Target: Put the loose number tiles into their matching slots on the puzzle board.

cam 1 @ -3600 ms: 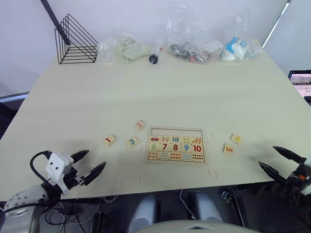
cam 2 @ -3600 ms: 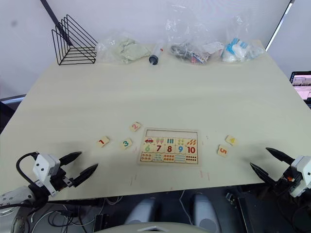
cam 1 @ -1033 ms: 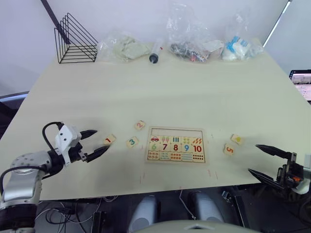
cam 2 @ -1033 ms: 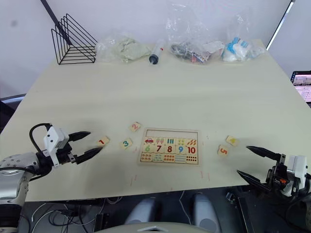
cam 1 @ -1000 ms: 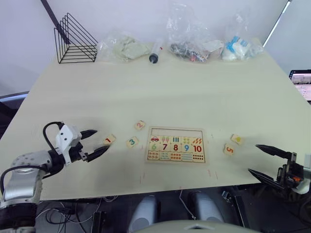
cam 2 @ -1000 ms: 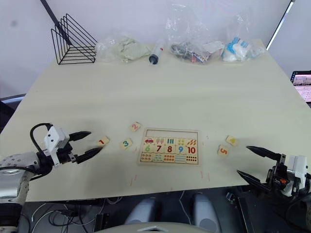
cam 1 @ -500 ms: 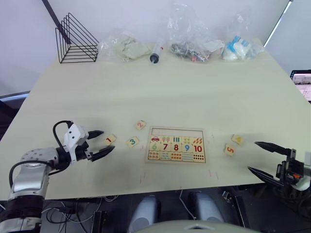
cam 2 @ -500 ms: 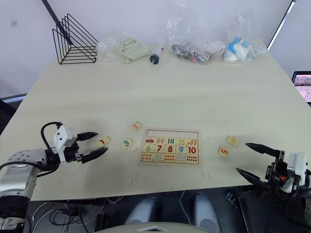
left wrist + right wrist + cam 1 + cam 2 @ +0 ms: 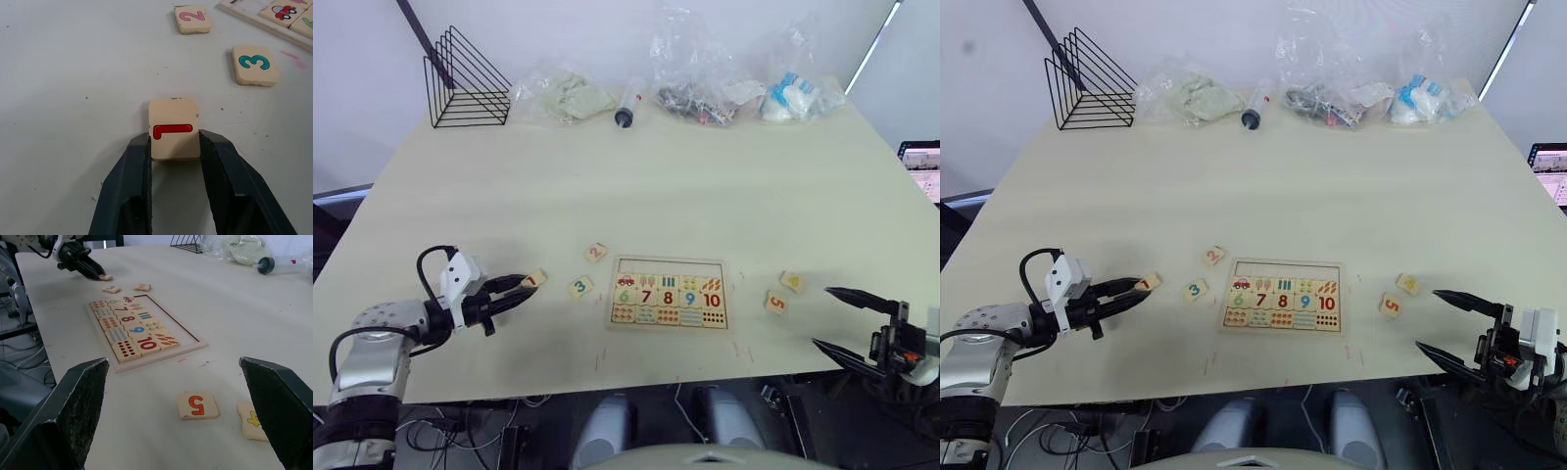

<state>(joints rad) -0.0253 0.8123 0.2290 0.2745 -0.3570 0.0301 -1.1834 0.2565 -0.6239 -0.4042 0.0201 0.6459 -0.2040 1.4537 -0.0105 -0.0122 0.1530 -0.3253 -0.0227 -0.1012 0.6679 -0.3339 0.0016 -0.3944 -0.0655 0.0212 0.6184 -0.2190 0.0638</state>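
Note:
The puzzle board (image 9: 610, 294) lies near the table's front middle, with tiles 6 to 10 in it and its top row of slots (image 9: 671, 265) bare. My left gripper (image 9: 174, 139) rests on the table left of the board, shut on tile 1 (image 9: 173, 128), one finger against each side. Tile 2 (image 9: 596, 253) and tile 3 (image 9: 579, 287) lie between that gripper and the board. Right of the board lie tile 5 (image 9: 775, 302) and tile 4 (image 9: 791, 281). My right gripper (image 9: 820, 316) hovers open at the front right edge, just short of tile 5, holding nothing.
A black wire rack (image 9: 465, 83) stands at the back left. Along the back edge lie several plastic bags (image 9: 695, 93) and a syringe (image 9: 626, 103). A screen (image 9: 922, 168) sits off the table's right side.
My left gripper's fingers have closed from wide open onto the sides of tile 1. The right gripper has risen a little and moved sideways.

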